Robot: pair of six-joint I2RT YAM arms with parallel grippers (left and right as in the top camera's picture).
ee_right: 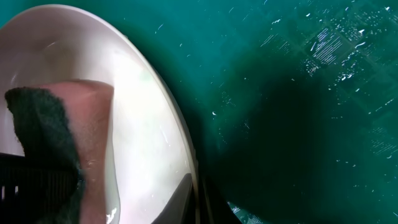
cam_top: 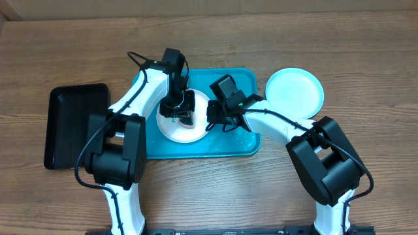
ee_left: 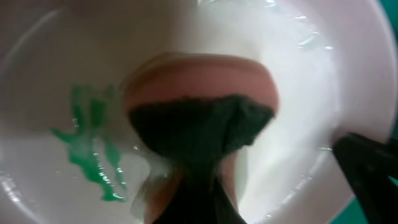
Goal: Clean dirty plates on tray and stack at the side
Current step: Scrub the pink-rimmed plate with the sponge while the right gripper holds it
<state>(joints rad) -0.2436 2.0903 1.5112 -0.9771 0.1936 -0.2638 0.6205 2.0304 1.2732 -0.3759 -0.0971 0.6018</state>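
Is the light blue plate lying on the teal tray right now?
No, the light blue plate lies on the wooden table, to the right of the teal tray.

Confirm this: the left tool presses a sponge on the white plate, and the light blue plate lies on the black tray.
Not quite. The overhead view shows the light blue plate on the table right of the teal tray, not on the black tray. The left tool does press a sponge on the white plate.

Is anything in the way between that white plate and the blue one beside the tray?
Nothing loose. The white plate sits in the tray, whose raised rim lies between it and the light blue plate. The left pincer presses a sponge on it; the right pincer grips its rim.
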